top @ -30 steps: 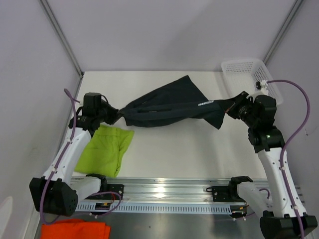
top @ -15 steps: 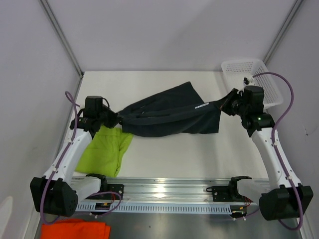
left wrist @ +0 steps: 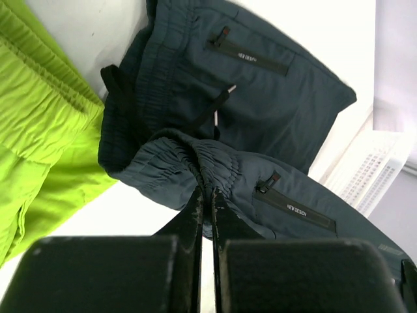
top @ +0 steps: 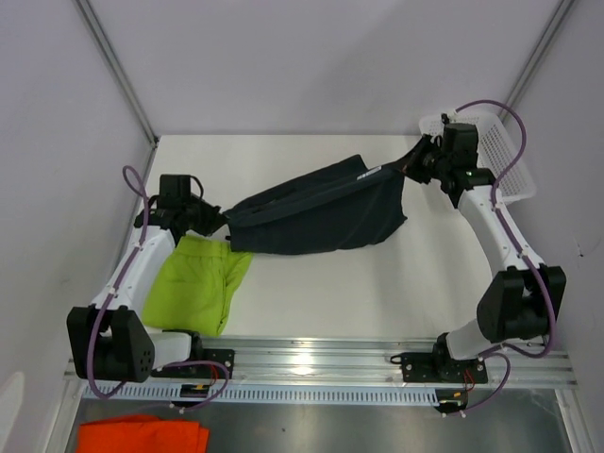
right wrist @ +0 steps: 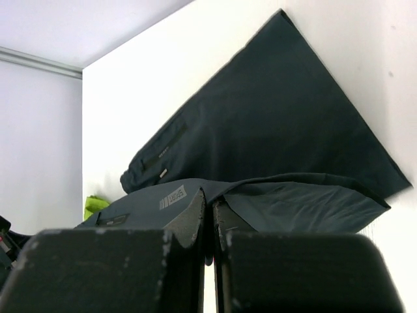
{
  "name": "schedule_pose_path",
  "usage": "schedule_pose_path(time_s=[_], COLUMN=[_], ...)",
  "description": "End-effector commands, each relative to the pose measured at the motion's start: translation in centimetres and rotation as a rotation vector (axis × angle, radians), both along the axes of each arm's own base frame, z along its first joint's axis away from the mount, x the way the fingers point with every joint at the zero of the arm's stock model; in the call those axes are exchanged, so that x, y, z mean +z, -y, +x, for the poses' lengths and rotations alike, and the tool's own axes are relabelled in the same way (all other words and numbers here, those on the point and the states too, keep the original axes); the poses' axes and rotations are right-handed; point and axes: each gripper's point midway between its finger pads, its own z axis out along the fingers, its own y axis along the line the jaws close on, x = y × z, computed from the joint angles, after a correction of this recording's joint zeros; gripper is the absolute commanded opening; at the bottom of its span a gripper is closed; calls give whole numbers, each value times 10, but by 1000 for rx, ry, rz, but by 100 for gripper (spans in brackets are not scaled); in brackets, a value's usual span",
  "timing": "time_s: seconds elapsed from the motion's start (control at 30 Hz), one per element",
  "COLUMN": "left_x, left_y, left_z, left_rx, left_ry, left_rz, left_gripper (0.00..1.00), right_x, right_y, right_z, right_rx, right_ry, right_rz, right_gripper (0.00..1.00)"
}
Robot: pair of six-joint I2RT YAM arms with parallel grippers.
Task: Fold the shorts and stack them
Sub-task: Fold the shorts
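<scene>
The dark navy shorts (top: 316, 209) hang stretched between both grippers across the middle of the table, one half folded over the other. My left gripper (top: 224, 220) is shut on the gathered waistband (left wrist: 207, 160) at the left. My right gripper (top: 412, 161) is shut on the leg hem (right wrist: 210, 190) at the far right, beside the basket. The lime green shorts (top: 196, 283) lie folded on the table at the left, under the left arm; they also show in the left wrist view (left wrist: 39, 137).
A white plastic basket (top: 500, 151) stands at the far right corner, close behind the right gripper. An orange cloth (top: 142, 436) lies off the table at the bottom left. A metal rail (top: 311, 359) runs along the near edge. Walls enclose the table.
My right gripper has carried the leg end of the dark shorts away from me and to the left. The left gripper has shifted slightly back. The shorts now lie more folded over.
</scene>
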Motion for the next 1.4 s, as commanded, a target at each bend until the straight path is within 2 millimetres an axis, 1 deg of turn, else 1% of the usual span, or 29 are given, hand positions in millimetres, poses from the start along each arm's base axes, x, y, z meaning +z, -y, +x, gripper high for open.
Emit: schedule_pose_path(time_s=[0.0,0.03,0.07,0.1,0.13,0.2,0.23,0.3,0.37,0.43,0.47,0.53,0.57,0.6,0.7,0.87,0.9,0.93,1.0,1.03,1.1,1.13,1.17,1.2,1.23,1.27,1.3,1.33,1.37], left_x=[21,21,23,22,19,21,16,16,9,7,2,-3,-9,-10,-19,-26,-27,-33,-37,-44,-48,-52,-58,-60,-62,-72,-73,-72,-73], left_y=[-10,-12,-14,-15,-16,-17,-18,-17,-16,-16,-15,-15,-26,-25,-29,-37,-38,-38,-37,-36,-36,-36,-35,-36,-35,-34,-33,-32,-32], left_z=[20,24,26,28,31,35,39,44,48,51,52,54,56,58,61,70,72,75,79,81,85,87,90,92,95,95,99,104,106], left_rx=[35,41,42,45,49,51,54,53,50,50,49,47,78,77,89,103,105,102,98,94,93,88,78,77,67,60,50,29,21], left_ry=[61,58,61,54,40,43,32,32,10,1,-11,-19,-32,-26,-46,-56,-56,-65,-70,-87,-99,-104,-116,-122,-120,-144,-137,-122,-116], left_rz=[-11,0,8,13,15,16,14,9,4,4,1,-3,-8,-13,-17,-19,-21,-29,-36,-41,-48,-48,-48,-49,-48,-51,-58,-53,-55], left_gripper=[0,0,0,0,0,0,0,0,0,0,0,0,0,0,0,0,0,0,0,0,0,0,0,0,2,6,10,23,38], right_x=[29,25,22,19,12,6,1,-3,-11,-11,-16,-20,-31,-29,-36,-44,-46,-50,-55,-65,-64,-77,-74,-76,-79,-90,-91,-93,-102], right_y=[-5,-8,-11,-12,-15,-16,-16,-16,-19,-21,-25,-28,-30,-33,-38,-47,-48,-51,-53,-55,-58,-59,-59,-61,-61,-60,-61,-61,-62], right_z=[31,41,45,50,57,66,72,78,85,92,99,105,110,114,125,142,146,152,158,162,169,173,178,180,183,187,190,192,195], right_rx=[27,35,43,43,47,45,37,29,25,29,38,45,48,52,56,61,60,62,62,62,63,61,59,61,53,43,39,32,32], right_ry=[108,98,93,91,78,72,61,58,44,52,45,41,21,30,30,34,34,33,33,17,25,3,11,14,9,-5,-3,-7,-13], right_rz=[1,5,5,5,6,9,12,14,16,22,24,24,23,23,27,34,36,37,41,44,47,43,44,44,46,42,42,45,45], right_gripper=[0,0,0,0,0,0,0,0,0,0,0,0,0,0,0,0,0,0,0,0,0,1,1,2,3,4,5,16,28])
